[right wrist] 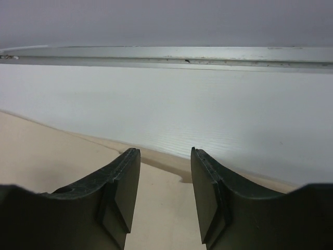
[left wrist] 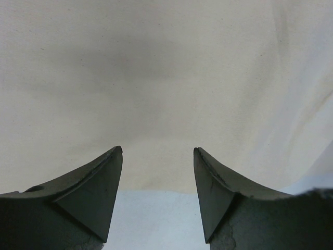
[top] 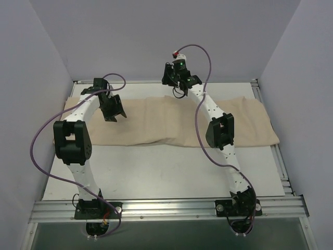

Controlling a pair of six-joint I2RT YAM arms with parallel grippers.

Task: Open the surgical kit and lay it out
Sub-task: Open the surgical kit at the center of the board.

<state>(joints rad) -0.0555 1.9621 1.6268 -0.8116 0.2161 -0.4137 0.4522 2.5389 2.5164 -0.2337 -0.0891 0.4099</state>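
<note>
The beige wrapping cloth [top: 156, 122] lies folded as a long band across the far half of the table. No steel tray or forceps show; whether they are under the cloth cannot be told. My left gripper [top: 113, 112] hangs over the cloth's left part, open and empty. In the left wrist view the left gripper [left wrist: 157, 151] sits over the cloth's [left wrist: 166, 78] near edge. My right gripper [top: 179, 89] is at the cloth's far edge near the middle, open and empty. In the right wrist view the right gripper [right wrist: 165, 151] frames a layered edge of the cloth [right wrist: 52, 151].
The white table top [top: 166, 172] lies bare in front of the cloth. An aluminium rail [right wrist: 166, 54] runs along the far edge, another [top: 166, 208] along the near edge by the arm bases. Grey walls close in at the left, right and back.
</note>
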